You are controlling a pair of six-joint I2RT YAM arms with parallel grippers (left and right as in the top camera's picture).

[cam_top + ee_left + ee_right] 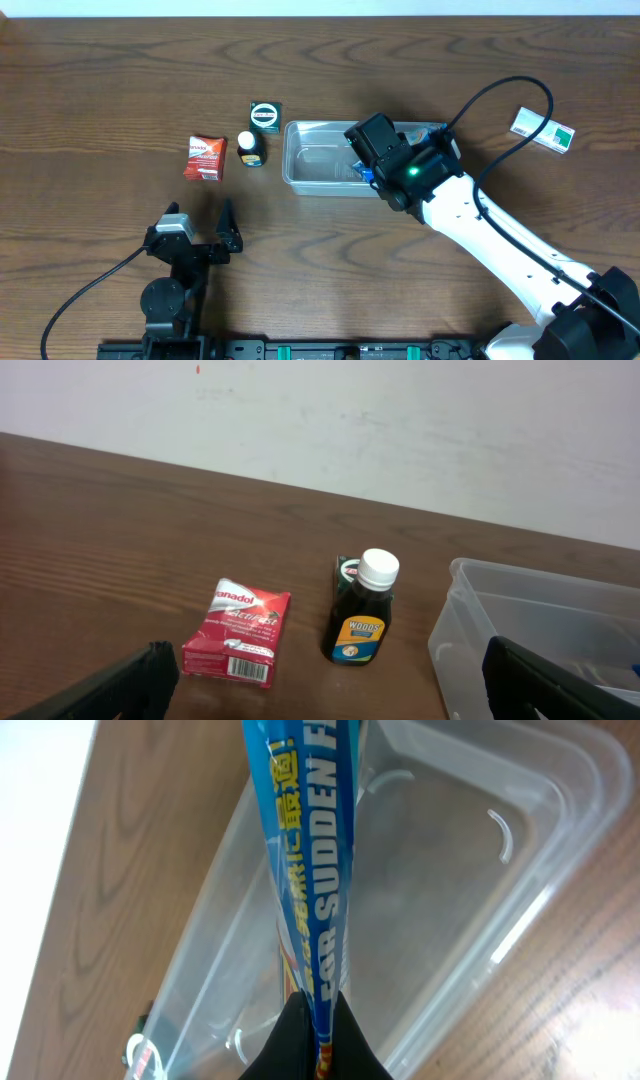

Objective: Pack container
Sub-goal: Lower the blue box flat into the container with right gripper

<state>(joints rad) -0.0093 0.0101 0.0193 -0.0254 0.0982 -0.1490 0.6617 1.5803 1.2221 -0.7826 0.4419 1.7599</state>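
Container (318,165): lower blue packet (300,840), pinched in right pincer (318,1012), well inside the rim before letting go; left pincer (200,222) spread, idle.

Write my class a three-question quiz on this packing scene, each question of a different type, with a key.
1. True or false: the left gripper stands open, apart from the red box.
2. What does the right gripper hold? A) a blue packet B) a spoon C) a sponge
3. Fill in: the right gripper hangs over the clear ____.
Key: 1 true; 2 A; 3 container.
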